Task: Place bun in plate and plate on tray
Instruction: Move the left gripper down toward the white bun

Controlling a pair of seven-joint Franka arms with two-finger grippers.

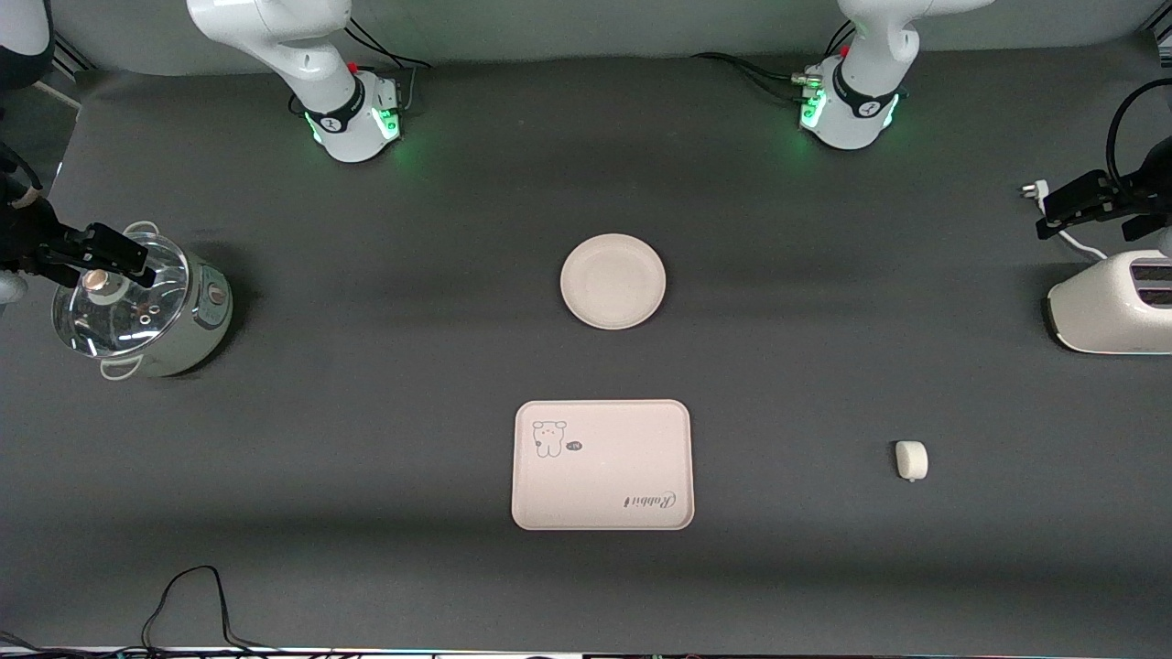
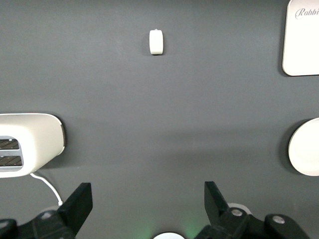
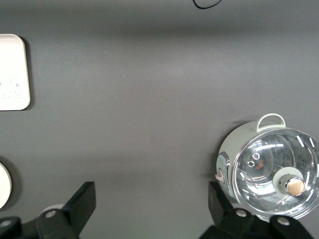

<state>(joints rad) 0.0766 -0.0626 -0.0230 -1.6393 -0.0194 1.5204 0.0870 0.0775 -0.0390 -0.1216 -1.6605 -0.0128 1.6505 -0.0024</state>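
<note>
From the right arm's end of the table: the right gripper [image 1: 110,259] hangs over the glass-lidded pot [image 1: 142,307], fingers spread wide apart and holding nothing. At the table's middle sits the plate [image 1: 613,281], bare; the tray [image 1: 602,464] lies at its six o'clock, nearer the front camera and apart from it, its cartoon drawing and "Rabbit" script showing. The bun [image 1: 911,459] rests on the dark table [image 1: 366,439] at the tray's three o'clock, well apart from it, toward the left arm's end. The left gripper [image 1: 1067,203] hangs about over the white toaster [image 1: 1112,307], at its twelve o'clock, fingers likewise spread apart and empty. Both arms wait.
</note>
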